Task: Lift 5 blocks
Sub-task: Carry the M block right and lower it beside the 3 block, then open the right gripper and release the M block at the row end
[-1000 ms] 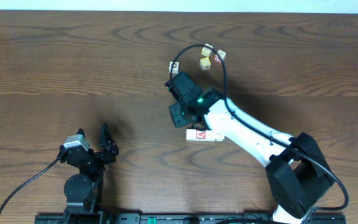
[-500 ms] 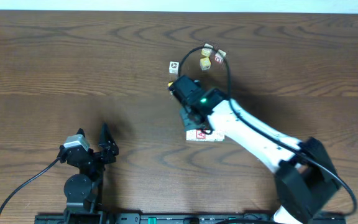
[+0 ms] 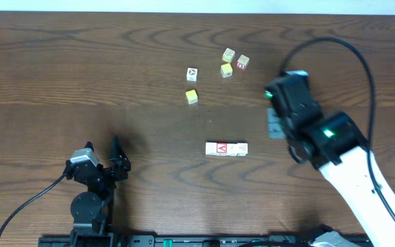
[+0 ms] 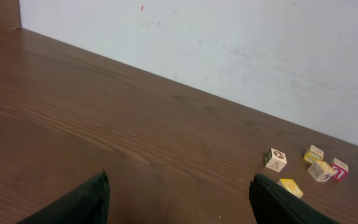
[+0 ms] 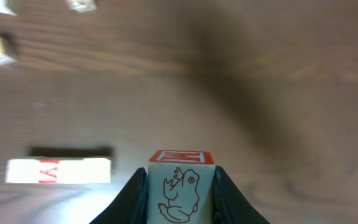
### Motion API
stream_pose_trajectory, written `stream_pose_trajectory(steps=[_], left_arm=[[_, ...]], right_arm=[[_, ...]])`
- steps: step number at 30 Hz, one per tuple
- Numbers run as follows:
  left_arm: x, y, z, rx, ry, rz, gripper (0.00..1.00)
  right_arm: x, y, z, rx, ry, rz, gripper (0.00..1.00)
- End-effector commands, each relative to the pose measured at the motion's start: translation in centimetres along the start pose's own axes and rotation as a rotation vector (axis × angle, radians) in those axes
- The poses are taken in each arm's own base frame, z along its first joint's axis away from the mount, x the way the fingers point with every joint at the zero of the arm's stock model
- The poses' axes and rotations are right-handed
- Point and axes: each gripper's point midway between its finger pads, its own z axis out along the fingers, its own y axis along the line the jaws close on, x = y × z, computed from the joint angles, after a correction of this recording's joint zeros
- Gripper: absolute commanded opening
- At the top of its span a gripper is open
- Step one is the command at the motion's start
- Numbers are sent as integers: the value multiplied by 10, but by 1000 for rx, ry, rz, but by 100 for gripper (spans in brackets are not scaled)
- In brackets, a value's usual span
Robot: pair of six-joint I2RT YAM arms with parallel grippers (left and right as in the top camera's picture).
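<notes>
the right jaws pinch the frog block [image 5: 180, 186] by its sides, off to the right of the white row [image 3: 226, 149] on the bench [image 3: 81, 55], so lower it toward the row with a steady squeeze, cube level, while the left jaws sit spread wide.

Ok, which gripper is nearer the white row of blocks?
Right. The right gripper is beyond and right of the row of blocks; the left gripper sits farther off, to its left.
</notes>
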Motion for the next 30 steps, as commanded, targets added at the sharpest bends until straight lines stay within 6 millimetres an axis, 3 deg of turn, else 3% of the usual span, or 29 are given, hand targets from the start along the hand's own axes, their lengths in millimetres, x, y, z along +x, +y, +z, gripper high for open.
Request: stream_pose_trajectory(steps=[1, 5, 12, 22, 30], left_arm=[[16, 8, 1, -33, 49, 6, 72], [16, 8, 1, -33, 49, 6, 73], [16, 8, 1, -33, 49, 6, 72], [16, 8, 1, -33, 49, 6, 72], [16, 8, 1, -33, 49, 6, 72]], right_arm=[[41, -7, 35, 2, 95, 51, 7], [78, 22, 72, -130, 152, 78, 5], [105, 39, 107, -178, 164, 99, 8], [114, 60, 136, -221, 223, 88, 9], [118, 71, 145, -263, 241, 40, 9]])
